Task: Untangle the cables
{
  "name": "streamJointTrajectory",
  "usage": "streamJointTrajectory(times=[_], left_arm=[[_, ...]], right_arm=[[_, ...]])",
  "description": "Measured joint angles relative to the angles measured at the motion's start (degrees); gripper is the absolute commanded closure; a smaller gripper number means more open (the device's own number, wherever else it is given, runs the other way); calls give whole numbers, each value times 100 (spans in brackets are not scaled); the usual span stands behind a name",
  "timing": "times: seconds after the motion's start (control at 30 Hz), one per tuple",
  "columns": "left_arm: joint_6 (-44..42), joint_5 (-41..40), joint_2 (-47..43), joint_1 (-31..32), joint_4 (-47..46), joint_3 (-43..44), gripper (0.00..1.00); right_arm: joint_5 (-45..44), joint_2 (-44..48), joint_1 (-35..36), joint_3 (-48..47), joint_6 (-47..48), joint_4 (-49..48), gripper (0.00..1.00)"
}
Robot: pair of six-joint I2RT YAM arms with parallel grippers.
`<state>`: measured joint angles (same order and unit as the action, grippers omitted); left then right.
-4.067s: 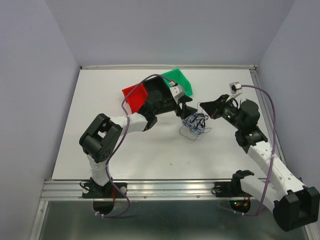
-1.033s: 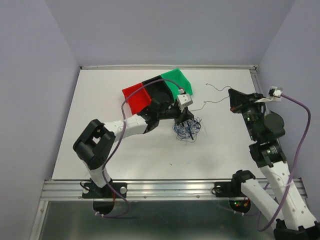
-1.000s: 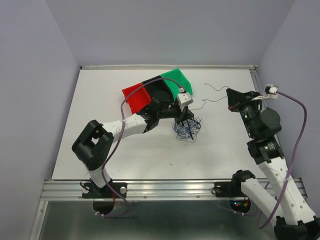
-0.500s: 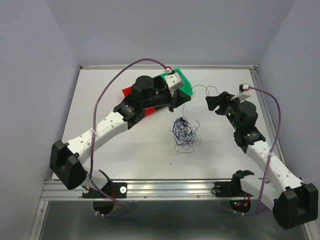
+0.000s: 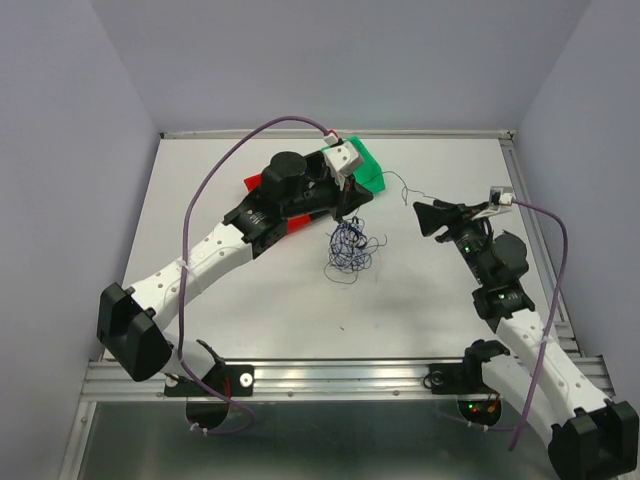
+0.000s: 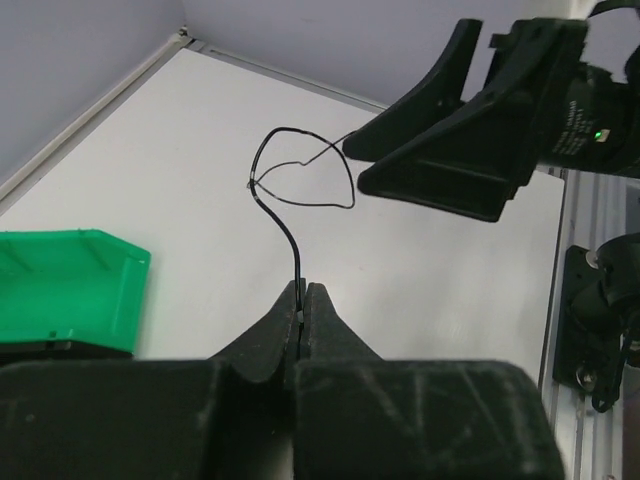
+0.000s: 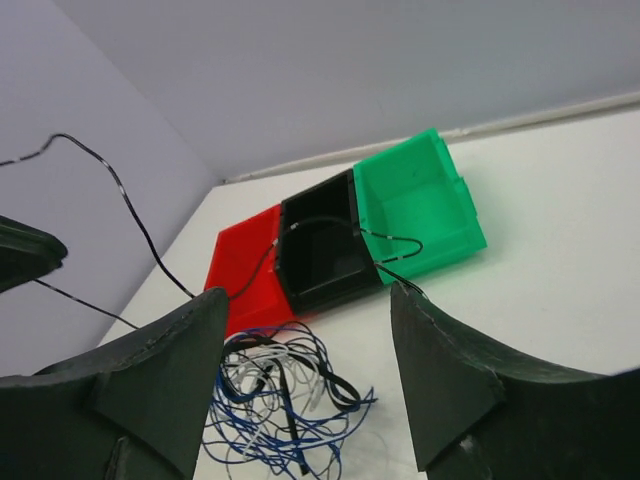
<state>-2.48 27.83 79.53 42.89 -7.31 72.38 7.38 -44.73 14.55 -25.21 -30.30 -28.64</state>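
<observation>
Cables: scribbly clump hanging in air just beneath left gripper, jaws pinched on one black strand; right gripper wide, empty; step, drawing strand out; next, likely right grasps its far loop.

Your left arm and right arm have white links and black joints. A thick purple cable loops back from a white box just behind the left claw; the right claw has matte black wedge fingers.
</observation>
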Motion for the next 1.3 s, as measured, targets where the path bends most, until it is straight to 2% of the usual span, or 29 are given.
streamJointTrajectory(times=[0.07, 0.13, 0.3, 0.57, 0.73, 1.0, 1.3], left_arm=[[-2, -96, 0, 2, 11, 0, 100], [-2, -192, 24, 2, 66, 28, 100], [-4, -286, 245, 0, 125, 179, 100], [-35, -490, 330, 0, 190, 179, 100], [-52, -544, 330, 0, 197, 179, 100], [-48, -533, 330, 0, 201, 179, 100], [-42, -439, 330, 0, 203, 179, 100]], right_arm=[[-92, 299, 4, -155, 149, 332, 30], [-79, 603, 4, -295, 317, 525, 34], [592, 1176, 4, -479, 664, 595, 34], [1650, 334, 72, -708, 841, 546, 37], [1705, -236, 686, -710, 1126, 634, 37], [785, -1078, 2380, -914, 1908, 693, 37], [-361, -1823, 2643, -944, 2201, 295, 38]])
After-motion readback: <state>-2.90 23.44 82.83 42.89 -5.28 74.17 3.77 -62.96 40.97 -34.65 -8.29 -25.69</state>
